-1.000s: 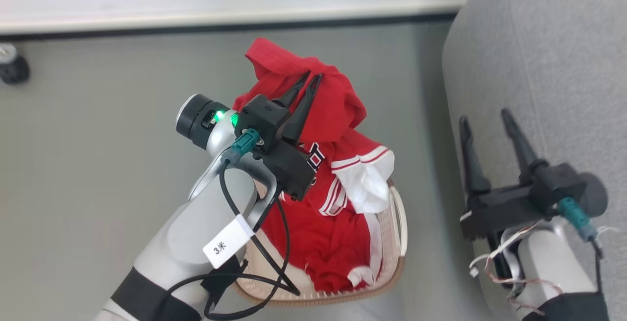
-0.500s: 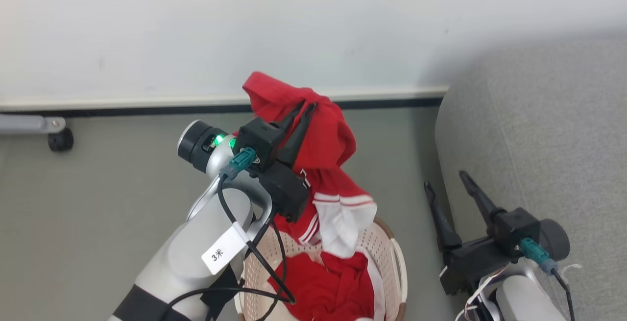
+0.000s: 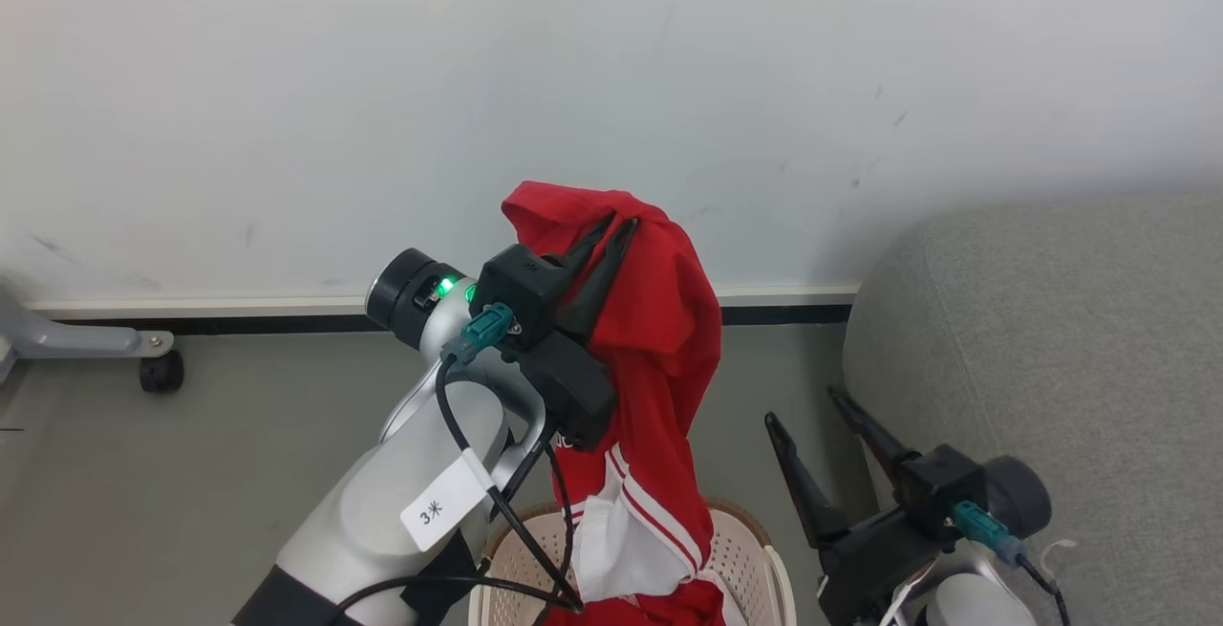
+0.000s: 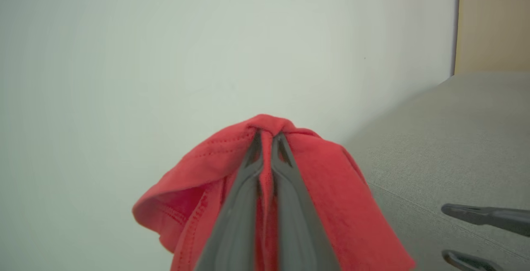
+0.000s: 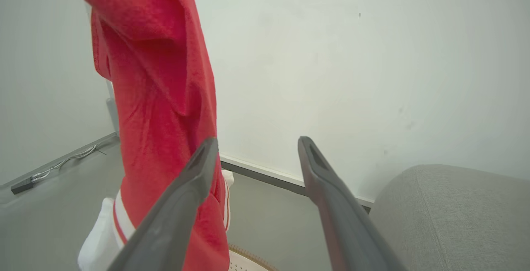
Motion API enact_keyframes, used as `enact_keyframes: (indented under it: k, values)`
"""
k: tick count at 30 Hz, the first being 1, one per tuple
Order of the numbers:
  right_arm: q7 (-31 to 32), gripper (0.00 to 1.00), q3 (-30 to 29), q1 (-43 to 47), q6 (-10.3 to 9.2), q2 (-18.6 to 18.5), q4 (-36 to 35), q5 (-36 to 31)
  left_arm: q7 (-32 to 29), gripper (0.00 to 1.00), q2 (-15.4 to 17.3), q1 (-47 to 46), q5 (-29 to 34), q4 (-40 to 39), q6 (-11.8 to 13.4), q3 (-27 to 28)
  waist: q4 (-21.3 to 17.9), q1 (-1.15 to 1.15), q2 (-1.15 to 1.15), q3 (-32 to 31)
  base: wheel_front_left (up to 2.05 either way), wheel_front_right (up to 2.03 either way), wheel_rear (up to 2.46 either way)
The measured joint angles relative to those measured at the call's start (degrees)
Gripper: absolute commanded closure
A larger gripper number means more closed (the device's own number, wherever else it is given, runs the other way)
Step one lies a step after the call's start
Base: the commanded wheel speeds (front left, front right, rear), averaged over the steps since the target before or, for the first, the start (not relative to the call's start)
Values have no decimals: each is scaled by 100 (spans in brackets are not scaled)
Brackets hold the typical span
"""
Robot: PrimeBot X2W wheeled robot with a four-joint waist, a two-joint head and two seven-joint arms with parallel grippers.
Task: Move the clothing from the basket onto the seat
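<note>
The left tool [image 3: 621,221] grips a red shirt [image 3: 659,339] over the basket [image 3: 736,550]. The right tool [image 3: 803,406] is released, near the seat [image 3: 1051,339].

Red garment [image 3: 669,339], white-striped trim; grey seat [image 3: 1051,339]; basket [image 3: 738,559] seemingly cream.

Am raising my left gripper [image 3: 623,221], drawing red garment [image 3: 659,339] up out of basket [image 3: 740,559]; cloth going from bunched heap to long hanging drape. My head view tilting up: basket sliding to bottom edge, wall [image 3: 287,81] filling upper frame.
</note>
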State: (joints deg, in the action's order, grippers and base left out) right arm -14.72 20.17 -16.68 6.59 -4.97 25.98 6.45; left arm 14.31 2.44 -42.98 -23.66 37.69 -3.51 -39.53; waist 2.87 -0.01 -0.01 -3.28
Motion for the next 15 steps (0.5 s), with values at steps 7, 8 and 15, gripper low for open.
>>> enact_keyframes:
  k: [7,8,15]
  values:
    - [0,0,460,-41,48,70,133,0,-48,100,-3,4,-42,-112,5,-94,55,1,0,-97,0,0,0]
    - [0,0,513,-47,48,75,164,5,-60,100,-4,5,-47,-123,8,-109,59,1,0,-99,0,0,0]
    - [0,0,922,-183,51,100,402,70,-130,100,-8,9,-57,-200,56,-193,101,1,1,-98,0,0,0]
